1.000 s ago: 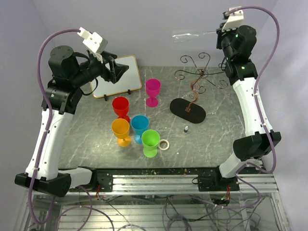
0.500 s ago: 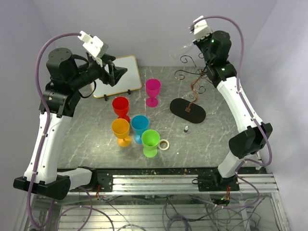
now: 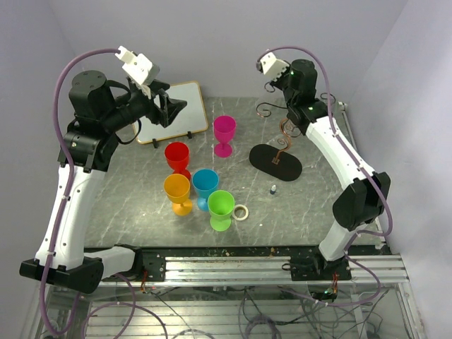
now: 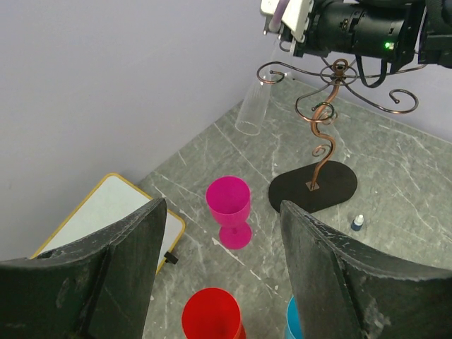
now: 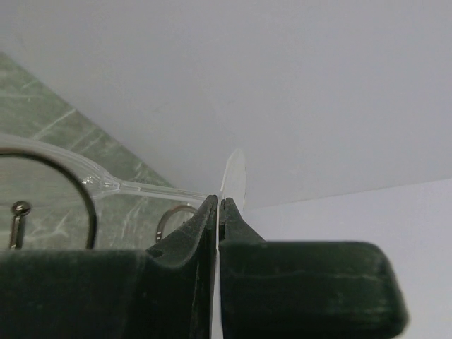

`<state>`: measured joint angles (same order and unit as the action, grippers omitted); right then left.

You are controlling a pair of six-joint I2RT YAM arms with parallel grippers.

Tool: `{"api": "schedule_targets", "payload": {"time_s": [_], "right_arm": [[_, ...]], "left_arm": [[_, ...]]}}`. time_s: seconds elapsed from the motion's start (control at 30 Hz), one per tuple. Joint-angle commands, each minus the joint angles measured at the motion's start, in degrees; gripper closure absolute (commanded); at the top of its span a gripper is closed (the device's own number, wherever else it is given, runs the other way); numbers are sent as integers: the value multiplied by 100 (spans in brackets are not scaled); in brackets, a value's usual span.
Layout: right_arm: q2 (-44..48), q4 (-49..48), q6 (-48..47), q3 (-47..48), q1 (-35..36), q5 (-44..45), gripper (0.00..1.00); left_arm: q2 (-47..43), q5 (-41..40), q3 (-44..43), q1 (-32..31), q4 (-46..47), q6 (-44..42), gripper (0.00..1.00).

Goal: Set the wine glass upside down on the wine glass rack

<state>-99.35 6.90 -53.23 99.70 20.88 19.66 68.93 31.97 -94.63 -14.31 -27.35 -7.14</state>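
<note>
Right jaws pinch the wine glass by its foot, bowl down and tilted beside the wine glass rack; left jaws gape wide.

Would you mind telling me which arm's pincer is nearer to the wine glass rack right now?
Right. The right pincer, shut on the clear wine glass, is up by the wine glass rack's hooks; the left pincer, open, sits far off near the whiteboard.

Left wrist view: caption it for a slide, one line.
Right gripper holds the clear wine glass, bowl down, by a curled arm of the rack.
</note>
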Motion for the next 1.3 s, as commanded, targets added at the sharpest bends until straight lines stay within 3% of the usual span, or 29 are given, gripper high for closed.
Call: {"api": "schedule_targets", "payload": {"time_s": [0.0, 0.53, 1.27], "right_arm": [[272, -84, -241, -154, 65, 77, 100], [658, -26, -240, -667, 74, 225, 100], [706, 465, 117, -439, 104, -181, 100]], "left_arm": [[-28, 117, 63, -28, 45, -44, 25], [-24, 132, 110, -28, 62, -79, 24], [-4, 165, 172, -28, 51, -152, 24]]}}
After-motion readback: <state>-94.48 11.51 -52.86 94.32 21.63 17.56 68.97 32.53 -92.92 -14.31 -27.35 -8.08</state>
